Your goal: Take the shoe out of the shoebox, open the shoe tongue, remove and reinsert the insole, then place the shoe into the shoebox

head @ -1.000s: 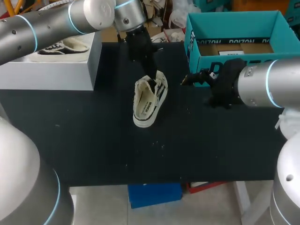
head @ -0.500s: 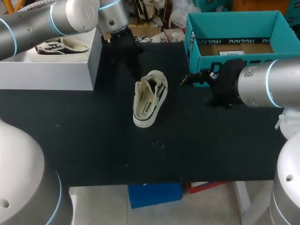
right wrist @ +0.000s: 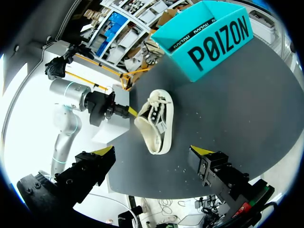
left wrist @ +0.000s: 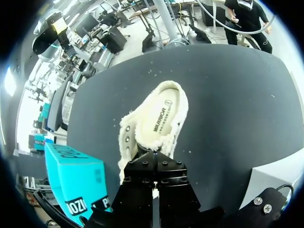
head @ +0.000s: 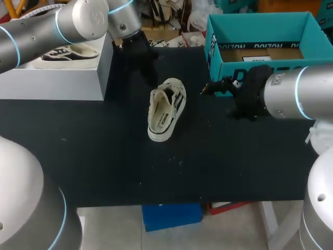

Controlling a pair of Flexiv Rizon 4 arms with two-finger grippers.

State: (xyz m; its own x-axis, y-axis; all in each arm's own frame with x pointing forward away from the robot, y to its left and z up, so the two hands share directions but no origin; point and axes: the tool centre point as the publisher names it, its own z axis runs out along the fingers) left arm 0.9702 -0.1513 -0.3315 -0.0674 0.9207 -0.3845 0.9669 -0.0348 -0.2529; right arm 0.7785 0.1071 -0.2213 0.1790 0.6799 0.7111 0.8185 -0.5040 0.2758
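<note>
A cream shoe (head: pixel 167 109) with dark stripes lies on the black table (head: pixel 104 156), its opening facing up and its fleecy insole (left wrist: pixel 159 118) showing. My left gripper (head: pixel 152 80) hangs shut and empty just behind the shoe's toe end, clear of it; in the left wrist view its black fingers (left wrist: pixel 154 164) are pressed together over the shoe's laced end. The teal shoebox (head: pixel 260 47) stands open at the back right. My right gripper (head: pixel 209 89) is open and empty beside the box's front corner, to the right of the shoe (right wrist: pixel 156 121).
A pale grey block (head: pixel 57 73) sits at the back left with another shoe (head: pixel 70 52) on top. The shoebox (right wrist: pixel 209 38) holds a brown cardboard insert (head: pixel 260 53).
My left gripper has drawn back from the shoe's tongue toward the back left, its fingers still shut. The shoe's tongue end now lies further open. The right arm has stayed still.
</note>
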